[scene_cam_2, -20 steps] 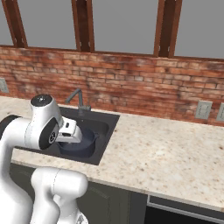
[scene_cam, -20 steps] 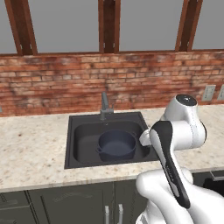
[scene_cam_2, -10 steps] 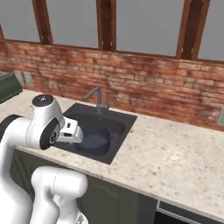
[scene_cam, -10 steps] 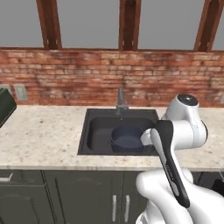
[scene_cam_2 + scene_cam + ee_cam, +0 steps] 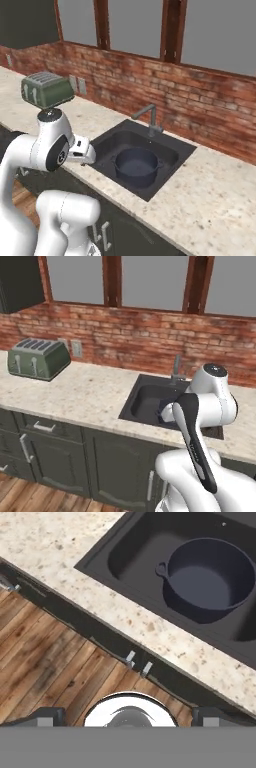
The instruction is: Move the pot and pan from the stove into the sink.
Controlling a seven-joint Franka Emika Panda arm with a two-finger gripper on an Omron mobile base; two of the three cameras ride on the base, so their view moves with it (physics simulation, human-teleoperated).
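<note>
The whole picture is sliding sideways across both base views, and that is the base turning to its left, not the things moving. The sink (image 5: 172, 146) has drifted off to one side of the frame, and a green toaster (image 5: 37, 358) has come into sight on the counter well away from the sink, with a wall outlet (image 5: 76, 348) on the brick just beside it. The pot (image 5: 136, 165) sits where it sat, down in the sink basin, upright and empty, near the front wall of the sink.

So the reading is this: half the job looks done, the pot is delivered, and the robot appears to be heading off for the pan. The stove and the pan are not in front of the cameras right now.

The gripper (image 5: 129, 713) is spread to its full width and carries nothing; in the hand view its two tips stand far apart, aimed down past the counter edge at the wooden floor (image 5: 45, 662) and the cabinet fronts (image 5: 55, 456) below the sink.

The count: one pot, one sink, one grey faucet (image 5: 148, 118) at the back of the sink, one toaster, two outlets in the left base view, and two small cabinet handles (image 5: 138, 662) side by side under the sink's front edge.
</note>
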